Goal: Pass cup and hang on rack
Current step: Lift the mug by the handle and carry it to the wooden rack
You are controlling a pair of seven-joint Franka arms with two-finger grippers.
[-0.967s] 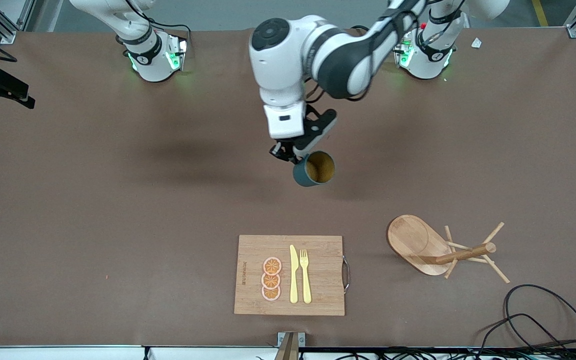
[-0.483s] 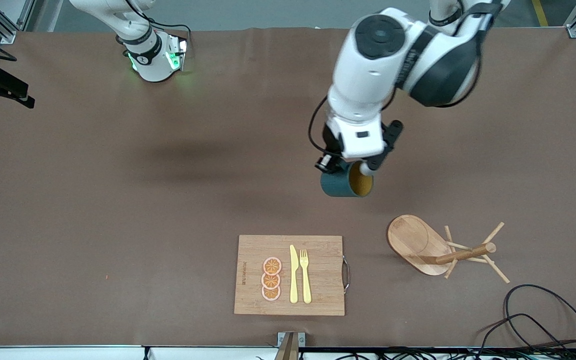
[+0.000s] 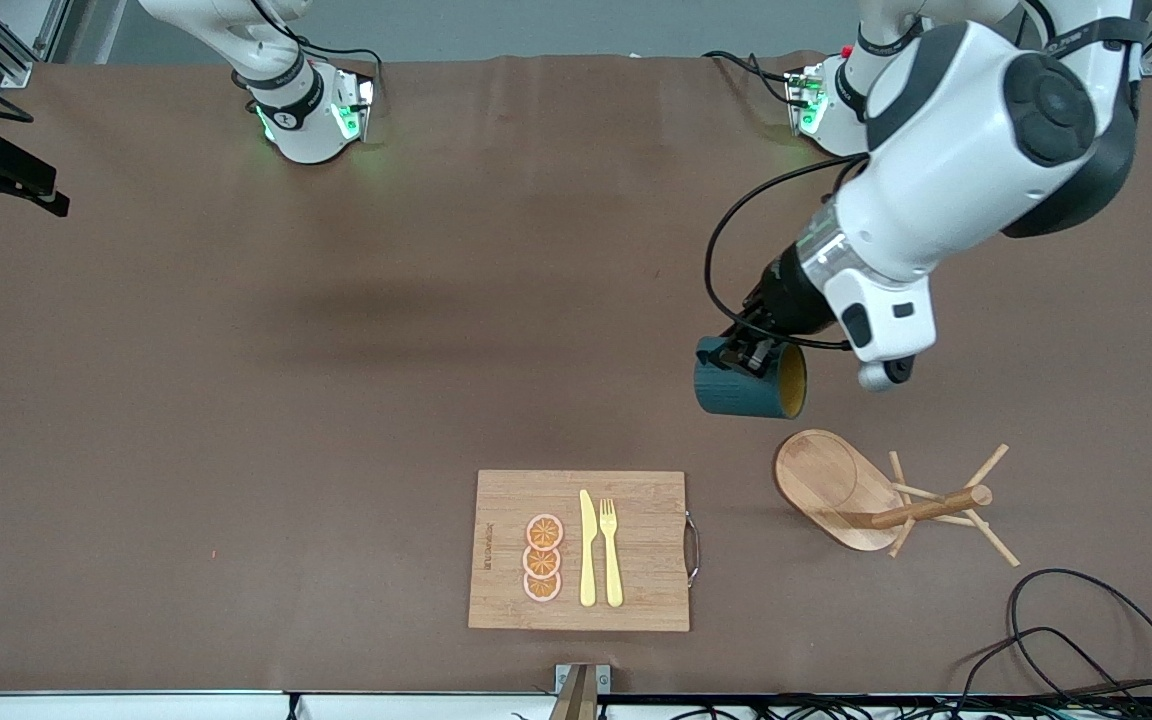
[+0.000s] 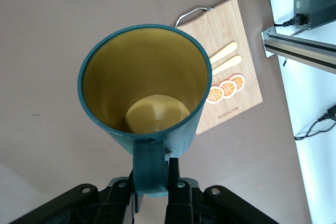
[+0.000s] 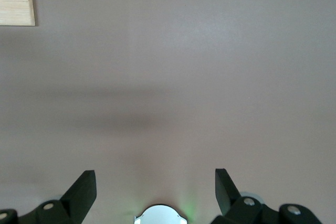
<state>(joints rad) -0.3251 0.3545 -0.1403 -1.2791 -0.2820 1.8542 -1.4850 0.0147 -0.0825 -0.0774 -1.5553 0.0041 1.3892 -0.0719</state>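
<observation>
The left claw (image 3: 754, 352) has swung the cup (image 3: 748, 388) from mid-table to above bare table just short of the rack (image 3: 881, 492) — clamped on its handle, mouth sideways. A misaimed peg could topple the rack; the right claw (image 5: 155, 188) waits, spread wide

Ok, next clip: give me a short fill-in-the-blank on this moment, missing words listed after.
1. The left hand holds the cup by its ____.
2. The cup is in the air, tipped on its ____.
3. The rack has no ____ on its pegs.
4. On the cutting board, the knife lies between the orange slices and the ____.

Missing words: handle; side; cup; fork
</observation>
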